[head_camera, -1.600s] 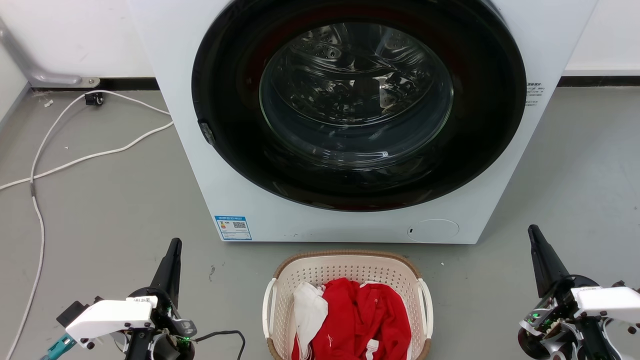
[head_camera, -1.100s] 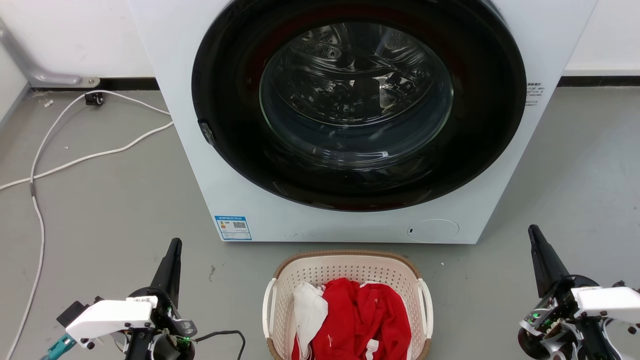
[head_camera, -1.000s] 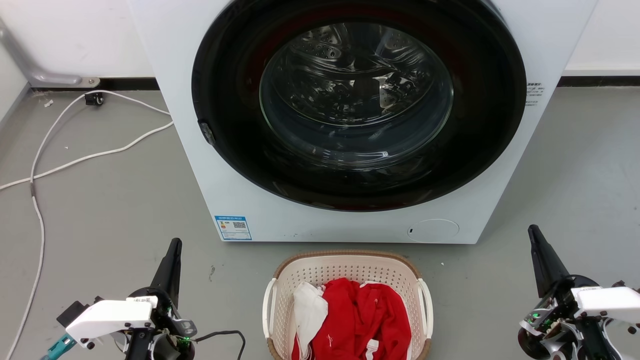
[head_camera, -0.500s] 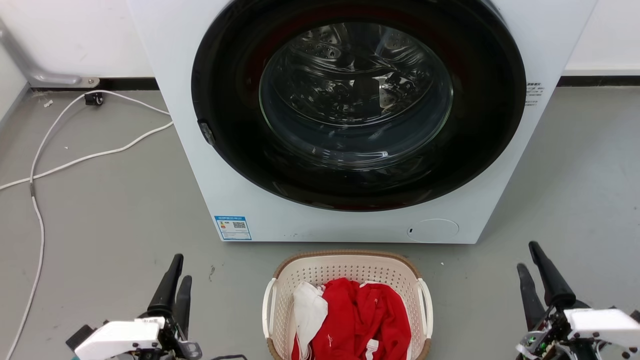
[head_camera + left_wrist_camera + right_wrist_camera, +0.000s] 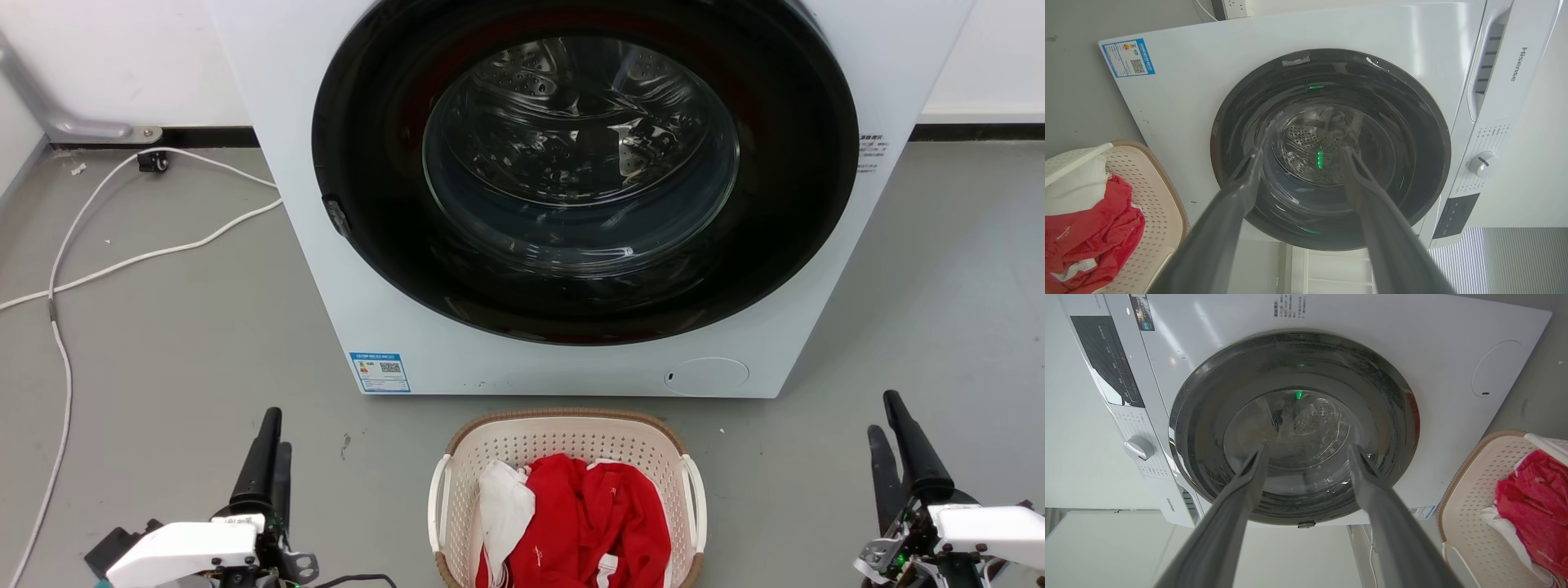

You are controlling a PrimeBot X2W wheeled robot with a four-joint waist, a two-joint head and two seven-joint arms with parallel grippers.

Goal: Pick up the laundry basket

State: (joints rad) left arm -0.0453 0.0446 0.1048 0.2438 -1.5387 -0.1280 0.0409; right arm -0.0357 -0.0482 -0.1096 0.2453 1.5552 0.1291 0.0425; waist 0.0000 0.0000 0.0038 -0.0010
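The laundry basket (image 5: 566,432) stands on the grey floor in front of the washing machine, cream-white and perforated with a brown rim. It has a white handle (image 5: 439,500) on each side and holds a red garment (image 5: 600,518) and a white one (image 5: 502,508). My left gripper (image 5: 275,430) hangs open to the basket's left, well apart from it. To the basket's right my right gripper (image 5: 882,414) is open too. The left wrist view has the left gripper (image 5: 1302,151) pointing at the machine door, with the basket (image 5: 1163,192) at the lower left. The right gripper (image 5: 1307,448) points likewise, with the basket (image 5: 1470,486) at the lower right.
A white washing machine (image 5: 302,163) with a round dark glass door (image 5: 581,155), which is shut, rises just behind the basket. White cables (image 5: 122,261) trail over the floor at the far left. Bare floor lies on both sides of the basket.
Both grippers have gone from shut to open. Both arms have sunk lower in the head view, the left a little leftward, the right a little rightward. The basket has not moved.
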